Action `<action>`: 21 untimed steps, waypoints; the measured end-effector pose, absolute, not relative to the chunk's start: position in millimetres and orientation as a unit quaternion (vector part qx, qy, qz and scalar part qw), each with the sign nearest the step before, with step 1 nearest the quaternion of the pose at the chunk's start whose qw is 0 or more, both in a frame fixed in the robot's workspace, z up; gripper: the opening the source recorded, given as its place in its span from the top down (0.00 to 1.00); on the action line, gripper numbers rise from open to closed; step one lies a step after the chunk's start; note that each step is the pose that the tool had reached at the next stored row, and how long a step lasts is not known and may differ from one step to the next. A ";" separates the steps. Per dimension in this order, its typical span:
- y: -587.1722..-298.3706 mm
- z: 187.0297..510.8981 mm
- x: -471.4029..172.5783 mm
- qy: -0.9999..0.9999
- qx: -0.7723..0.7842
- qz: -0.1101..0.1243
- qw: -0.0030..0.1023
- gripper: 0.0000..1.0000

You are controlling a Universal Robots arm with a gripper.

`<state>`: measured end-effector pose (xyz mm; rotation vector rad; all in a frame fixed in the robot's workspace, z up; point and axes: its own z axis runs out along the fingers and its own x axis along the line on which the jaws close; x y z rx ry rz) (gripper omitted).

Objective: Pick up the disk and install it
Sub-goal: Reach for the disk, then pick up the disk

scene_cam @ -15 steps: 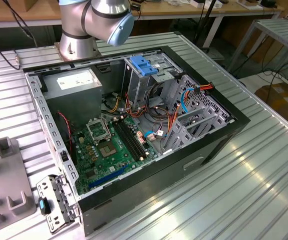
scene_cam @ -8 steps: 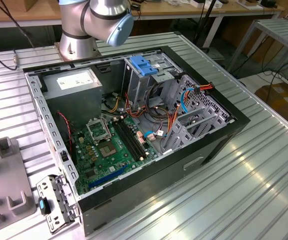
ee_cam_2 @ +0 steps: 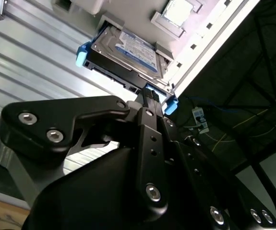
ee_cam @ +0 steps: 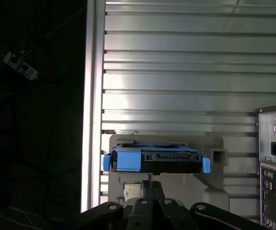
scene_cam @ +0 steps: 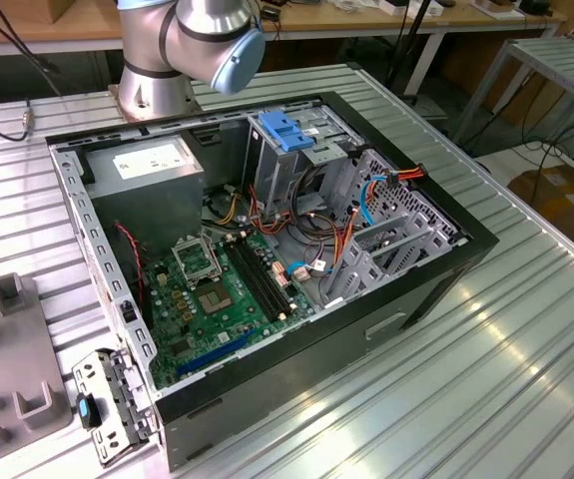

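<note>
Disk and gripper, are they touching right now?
Apart. In the first wrist view a strip of the grey holder shows between the gripper and the disk; the second wrist view just overlaps them.

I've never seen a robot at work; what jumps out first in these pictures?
In the exterior view, an open computer case lies on a ribbed metal table, its green circuit board and coloured cables bared. In the second wrist view, the disk with blue side rails rests in a grey holder, the black pincer close by.
</note>
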<state>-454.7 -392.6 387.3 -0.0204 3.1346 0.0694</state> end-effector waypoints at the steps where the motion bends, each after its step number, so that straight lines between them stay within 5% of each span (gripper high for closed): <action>1: -392.6 387.3 -455.8 1.000 -0.007 0.022 0.003 0.89; 21: -392.6 387.2 -457.1 0.999 -0.034 0.022 0.003 0.89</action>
